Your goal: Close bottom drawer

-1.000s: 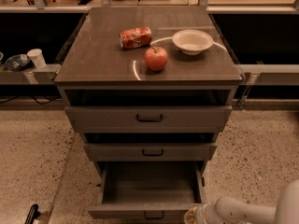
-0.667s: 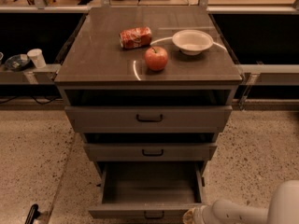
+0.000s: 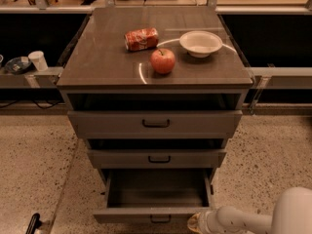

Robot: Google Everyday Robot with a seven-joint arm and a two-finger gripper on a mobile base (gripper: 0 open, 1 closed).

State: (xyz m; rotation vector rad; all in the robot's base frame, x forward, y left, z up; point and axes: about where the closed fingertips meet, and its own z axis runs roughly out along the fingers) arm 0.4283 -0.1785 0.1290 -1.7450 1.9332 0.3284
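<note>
The bottom drawer (image 3: pixel 156 212) is the lowest of the cabinet's three. It is pulled far out and its empty grey-brown inside shows. Its small dark handle (image 3: pixel 160 220) sits at the centre of the flat front, near the lower frame edge. My gripper (image 3: pixel 195 223) is at the drawer front's right end, low in the camera view, on a white arm coming in from the lower right. It looks close to or touching the front's right corner.
The middle drawer (image 3: pixel 157 157) and top drawer (image 3: pixel 155 123) stand slightly open above. On the cabinet top lie a red apple (image 3: pixel 163 61), a crushed can (image 3: pixel 142 38) and a white bowl (image 3: pixel 200 43). A cup (image 3: pixel 37 60) stands on the left shelf. Speckled floor lies both sides.
The arm has shifted slightly left along the drawer front. The drawer itself has moved slightly inward.
</note>
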